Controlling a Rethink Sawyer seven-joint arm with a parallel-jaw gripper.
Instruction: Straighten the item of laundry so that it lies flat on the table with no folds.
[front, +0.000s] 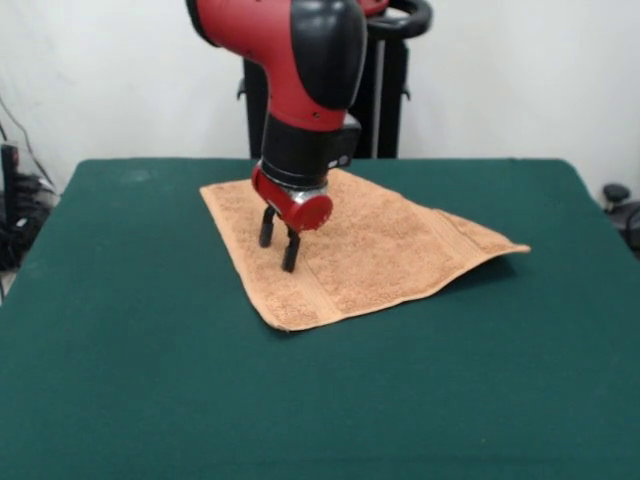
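From the front view I see the gripper (279, 242) hanging over the towel (370, 245), its two black fingers (267, 228) spread fully apart with a gap between them and nothing pinched in it. The tips sit right down at the terry surface, over the left part of the cloth; I cannot tell whether they actually press it or hover just clear. The red and black arm (300, 70) drops in from above and covers the far edge of the towel behind the wrist.

The towel lies on the green table (150, 400) a bit beyond its middle, turned so one corner points toward the camera. Most of it looks flat, but the right-hand corner lifts off the felt with a shadow beneath. Woven bands run near the left edge and across the right-hand corner. I cannot make out a label.
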